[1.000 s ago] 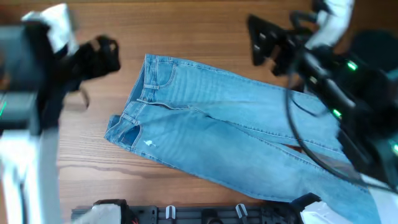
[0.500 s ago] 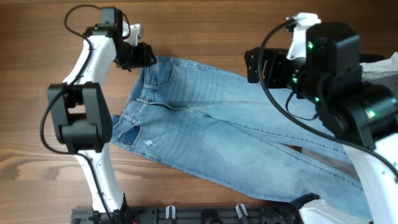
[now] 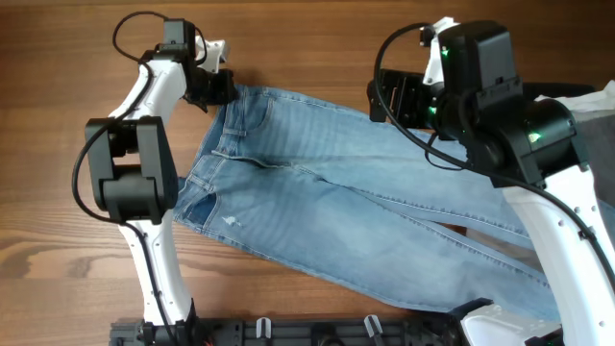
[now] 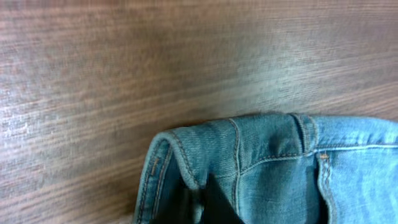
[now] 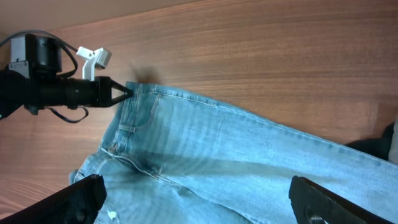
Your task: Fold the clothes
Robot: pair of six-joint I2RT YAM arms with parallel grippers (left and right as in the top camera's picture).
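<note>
The light blue jeans (image 3: 336, 202) lie flat and slant across the table, waist at the upper left and legs running to the lower right. My left gripper (image 3: 227, 89) is at the far corner of the waistband. The left wrist view shows its dark fingers (image 4: 208, 202) pinched on the folded band edge of the jeans (image 4: 280, 168). My right gripper (image 3: 384, 96) hovers over the far edge of the upper leg. Its fingers (image 5: 84, 199) are spread wide above the jeans (image 5: 236, 162) and hold nothing. The left gripper (image 5: 127, 92) also shows in the right wrist view.
A black garment (image 5: 382, 143) lies at the right end of the table beside the leg. Pale cloth (image 3: 601, 106) sits at the far right edge and a white piece (image 3: 500, 329) at the front right. A black rail (image 3: 288, 332) runs along the front edge.
The left gripper reached the waistband corner and closed on it. The right arm shifted a little to the left, still open.
</note>
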